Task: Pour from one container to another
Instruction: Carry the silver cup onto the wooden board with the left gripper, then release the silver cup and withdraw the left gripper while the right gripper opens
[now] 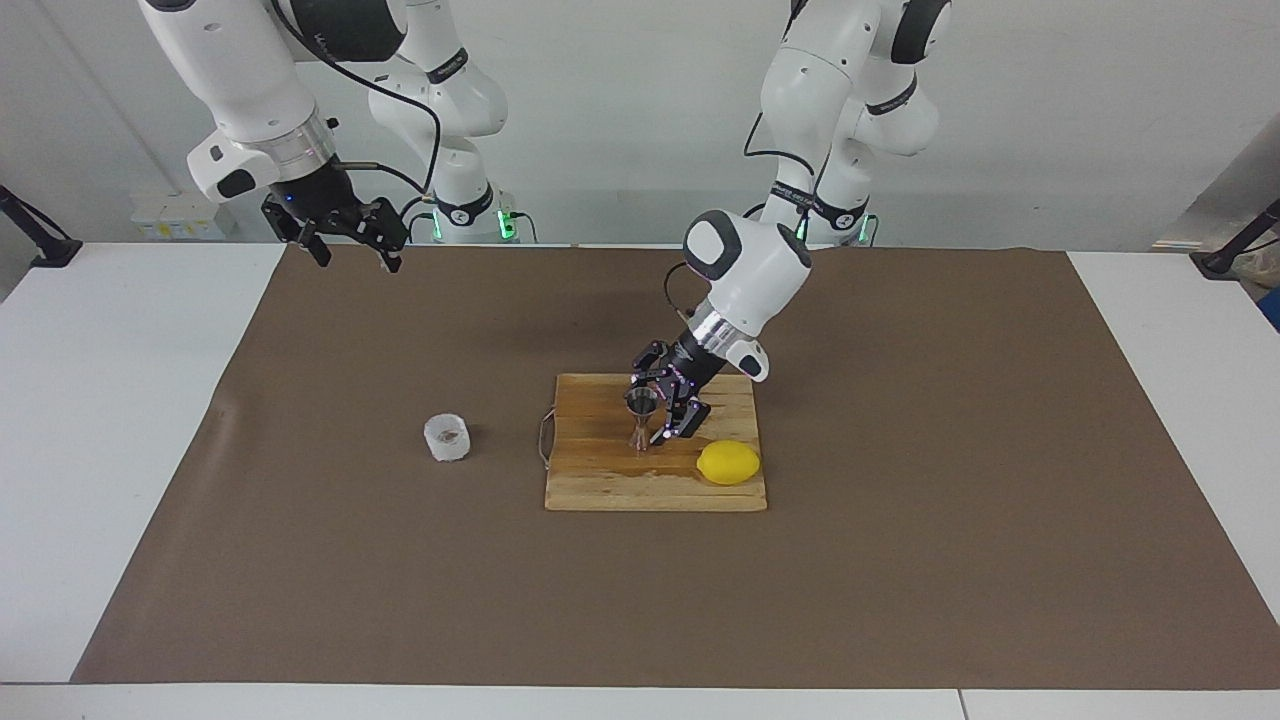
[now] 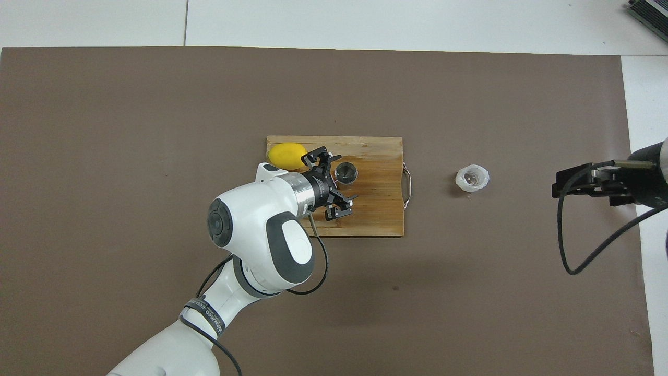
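The steel hourglass jigger (image 1: 641, 420) (image 2: 346, 173) stands upright on the wooden cutting board (image 1: 600, 485) (image 2: 381, 214). My left gripper (image 1: 667, 397) (image 2: 334, 183) hangs low over the board with its fingers spread open beside the jigger, and they grip nothing. The whitish frosted cup (image 1: 447, 437) (image 2: 472, 178) sits on the brown mat beside the board, toward the right arm's end of the table. My right gripper (image 1: 352, 243) (image 2: 574, 184) waits open and empty, raised over the mat's edge at that end.
A yellow lemon (image 1: 728, 462) (image 2: 286, 155) lies on the board's corner toward the left arm's end, close to the left gripper. The board has a wire handle (image 2: 407, 184) on the side facing the cup. The brown mat (image 1: 900, 560) covers most of the table.
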You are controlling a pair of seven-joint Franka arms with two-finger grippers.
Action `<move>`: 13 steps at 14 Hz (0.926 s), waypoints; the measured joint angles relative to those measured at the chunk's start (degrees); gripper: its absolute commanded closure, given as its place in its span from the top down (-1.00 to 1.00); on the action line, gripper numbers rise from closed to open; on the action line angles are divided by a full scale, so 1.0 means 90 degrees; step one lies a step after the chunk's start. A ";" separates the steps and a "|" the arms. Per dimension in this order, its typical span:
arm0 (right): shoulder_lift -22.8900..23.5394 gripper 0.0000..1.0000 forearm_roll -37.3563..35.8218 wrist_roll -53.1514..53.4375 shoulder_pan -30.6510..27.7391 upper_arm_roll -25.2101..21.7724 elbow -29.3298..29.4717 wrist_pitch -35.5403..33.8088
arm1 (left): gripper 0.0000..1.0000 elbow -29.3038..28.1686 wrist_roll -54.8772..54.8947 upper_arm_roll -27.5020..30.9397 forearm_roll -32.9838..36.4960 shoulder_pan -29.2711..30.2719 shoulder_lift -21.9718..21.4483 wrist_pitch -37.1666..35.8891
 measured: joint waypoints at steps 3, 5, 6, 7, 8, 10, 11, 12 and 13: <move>0.0000 1.00 0.0000 0.0000 0.0000 0.0000 0.0000 0.0000 | 1.00 -0.0309 0.0658 0.0072 0.0000 0.0056 -0.0409 -0.0384; 0.0000 1.00 0.0000 0.0000 0.0000 0.0000 0.0000 0.0000 | 1.00 -0.0445 0.1034 0.0082 0.0000 0.0118 -0.0617 -0.0508; 0.0000 1.00 0.0000 0.0000 0.0000 0.0000 0.0000 0.0000 | 1.00 -0.0466 0.1173 0.0084 0.0018 0.0177 -0.0698 -0.0606; 0.0000 1.00 0.0000 0.0000 0.0000 0.0000 0.0000 0.0000 | 1.00 -0.0468 0.1307 0.0088 0.0115 0.0266 -0.0772 -0.0801; 0.0000 1.00 0.0000 0.0000 0.0000 -0.0003 0.0000 -0.0018 | 1.00 -0.0467 0.1365 0.0092 0.0350 0.0383 -0.0858 -0.1072; 0.0000 1.00 0.0000 -0.0148 -0.0001 -0.0009 0.0001 -0.0279 | 1.00 -0.0454 0.1407 0.0101 0.1063 0.0638 -0.1033 -0.1638; -0.0001 1.00 0.0000 -0.0472 0.0001 -0.0009 0.0002 -0.0389 | 1.00 -0.0428 0.1427 0.0105 0.1540 0.0737 -0.1111 -0.1856; -0.0003 1.00 0.0011 -0.0924 0.0000 -0.0011 0.0005 -0.0440 | 1.00 -0.0379 0.1433 0.0106 0.2085 0.0825 -0.1179 -0.2076; -0.0004 1.00 0.0035 -0.1491 -0.0005 -0.0021 0.0007 -0.0467 | 1.00 -0.0290 0.1438 0.0109 0.2648 0.0906 -0.1232 -0.2286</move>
